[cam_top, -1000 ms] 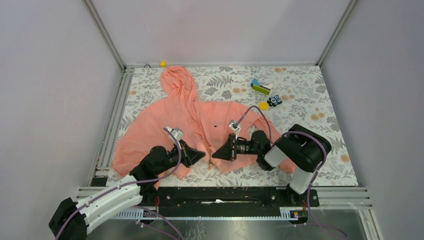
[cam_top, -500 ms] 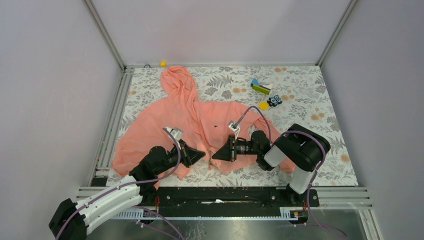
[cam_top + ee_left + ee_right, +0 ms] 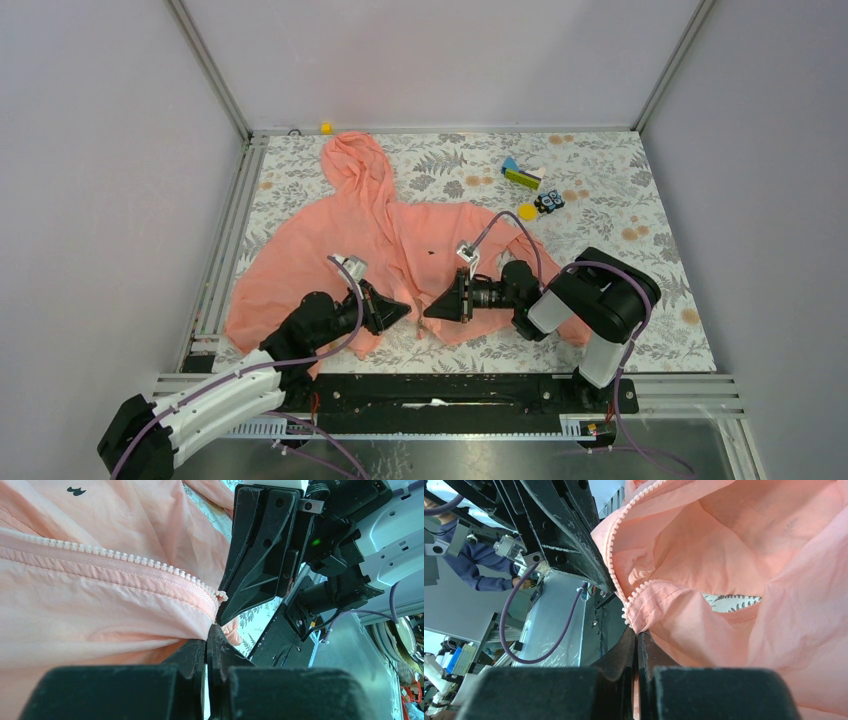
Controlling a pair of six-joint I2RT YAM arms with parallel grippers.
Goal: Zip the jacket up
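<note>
The salmon-pink jacket [image 3: 340, 240] lies spread on the floral table, hood toward the back, with a tiny dark mark [image 3: 431, 251] on the chest. Its front is open near the bottom hem. My left gripper [image 3: 405, 308] is shut on the hem corner of one zipper side, with the pinch [image 3: 209, 630] just under the white zipper teeth [image 3: 125, 557]. My right gripper [image 3: 428, 310] faces it tip to tip. It is shut on the other side's hem corner [image 3: 636, 635] below that row of teeth [image 3: 616, 545]. The zipper slider is not visible.
A green and blue block [image 3: 520, 176], a yellow disc [image 3: 527, 211] and a small blue-black toy [image 3: 548, 202] lie at the back right, beyond the jacket's sleeve. A tiny yellow piece [image 3: 326, 127] sits at the back rail. Metal rails [image 3: 225, 250] border the table.
</note>
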